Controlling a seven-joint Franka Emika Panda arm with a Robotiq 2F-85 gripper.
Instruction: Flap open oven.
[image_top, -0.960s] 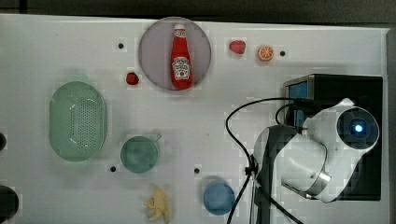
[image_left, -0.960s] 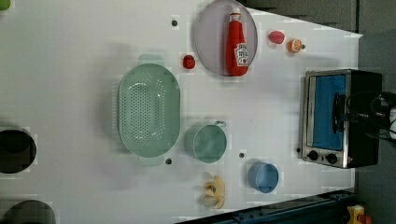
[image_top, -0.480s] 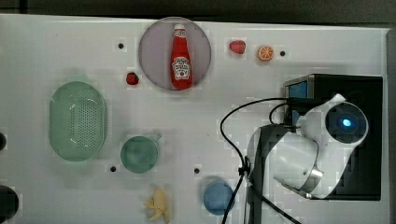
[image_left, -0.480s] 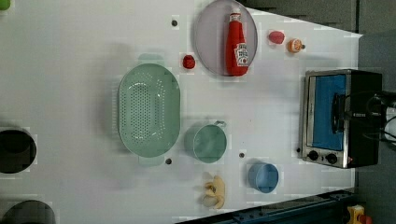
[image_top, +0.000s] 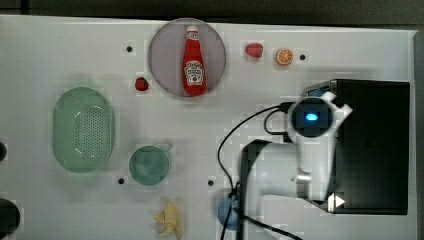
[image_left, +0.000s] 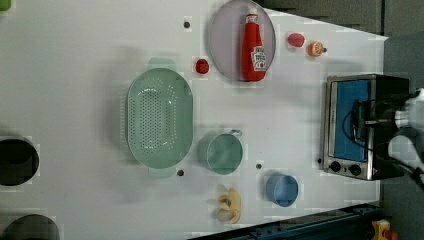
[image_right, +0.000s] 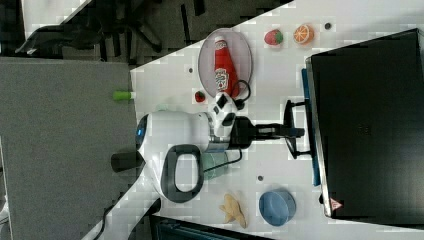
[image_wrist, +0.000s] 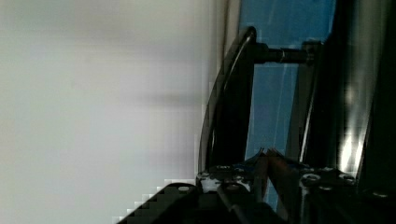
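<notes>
The oven (image_right: 367, 125) sits at the right side of the right view, black top facing the camera, its blue-tinted door (image_right: 311, 135) along its left edge and not yet dropped. The arm reaches in steeply from above in that frame, and the gripper (image_right: 295, 132) is right at the black bar handle (image_right: 290, 131), which stands off the door on short posts. That gap behind the bar is why the approach comes in from above: the fingers need to get around the bar. In the wrist view the handle (image_wrist: 231, 107) runs close past the fingertips (image_wrist: 261, 170), with blue glass behind. The fingers look clenched narrowly about the bar, though I cannot tell how firmly. In the left view the oven (image_left: 367, 127) stands at the right edge, knobs (image_left: 345, 167) low on its front.
</notes>
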